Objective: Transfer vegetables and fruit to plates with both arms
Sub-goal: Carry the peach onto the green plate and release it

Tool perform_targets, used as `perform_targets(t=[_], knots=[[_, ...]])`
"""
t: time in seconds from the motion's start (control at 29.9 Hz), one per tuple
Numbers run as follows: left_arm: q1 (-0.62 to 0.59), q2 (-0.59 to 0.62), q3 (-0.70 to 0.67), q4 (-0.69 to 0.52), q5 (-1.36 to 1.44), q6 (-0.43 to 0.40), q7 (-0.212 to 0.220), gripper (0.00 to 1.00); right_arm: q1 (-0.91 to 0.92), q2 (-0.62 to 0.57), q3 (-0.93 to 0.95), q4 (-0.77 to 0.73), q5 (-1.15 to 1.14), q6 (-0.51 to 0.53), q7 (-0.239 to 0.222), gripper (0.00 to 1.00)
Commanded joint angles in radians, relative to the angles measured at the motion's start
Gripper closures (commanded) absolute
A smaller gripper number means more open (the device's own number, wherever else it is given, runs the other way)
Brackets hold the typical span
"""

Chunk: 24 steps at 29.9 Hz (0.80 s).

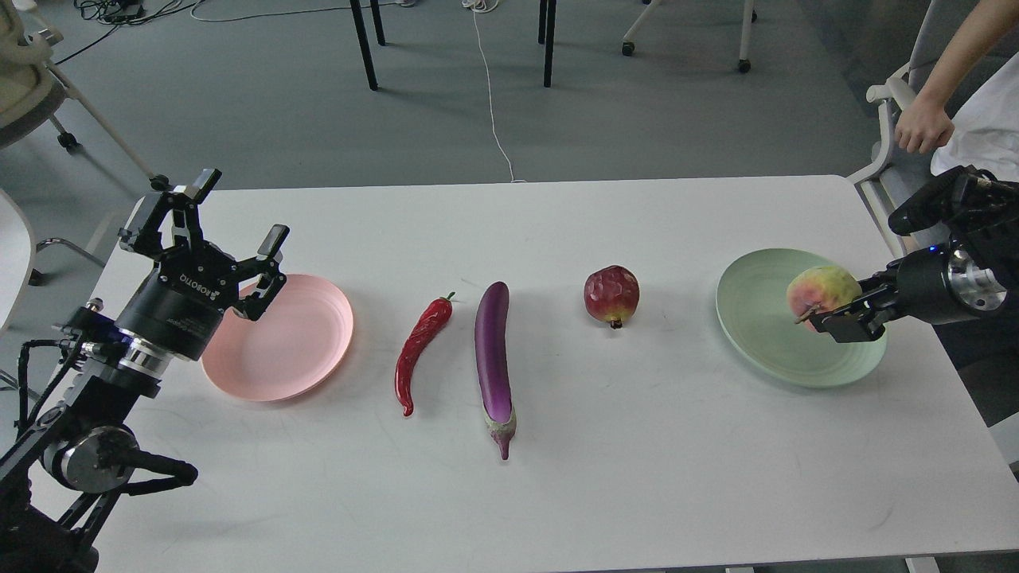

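Observation:
My right gripper [832, 312] is shut on the pink-and-yellow-green apple [820, 290] and holds it over the right part of the mint green plate [760, 334]. The dark red pomegranate [611, 295] sits on the table left of that plate. The purple eggplant [493, 350] and the red chili pepper [422, 348] lie side by side at the table's middle. The pink plate [294, 342] lies at the left. My left gripper [227, 227] is open and empty, raised over the pink plate's far left edge.
The white table [637, 477] ends just right of the green plate. A person's arm [935, 103] and a chair are at the far right behind the table. Table legs, chair wheels and cables are on the grey floor beyond.

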Motion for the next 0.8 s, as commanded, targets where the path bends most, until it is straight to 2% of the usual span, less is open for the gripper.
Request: perform_targets(t=[0.0, 0.23, 0.43, 0.57, 0.77], knots=[[0.000, 0.002, -0.001, -0.005, 0.000, 0.000, 0.000, 0.02, -0.031, 0.018, -0.001, -0.030, -0.001, -0.009, 0.000, 0.50], [0.001, 0.000, -0.001, -0.008, 0.000, 0.000, 0.000, 0.02, -0.066, 0.125, -0.005, -0.110, -0.001, -0.010, 0.000, 0.40], [0.001, 0.003, -0.001, -0.010, 0.000, 0.000, 0.000, 0.02, -0.070, 0.138, -0.005, -0.127, 0.001, -0.010, 0.000, 0.07], [0.001, 0.002, -0.001, -0.010, 0.000, 0.000, 0.000, 0.02, -0.068, 0.132, -0.005, -0.122, 0.006, -0.010, 0.000, 0.03], [0.001, 0.000, -0.001, -0.010, 0.000, 0.000, 0.000, 0.02, -0.053, 0.112, -0.002, -0.115, 0.016, -0.006, 0.000, 0.02]])
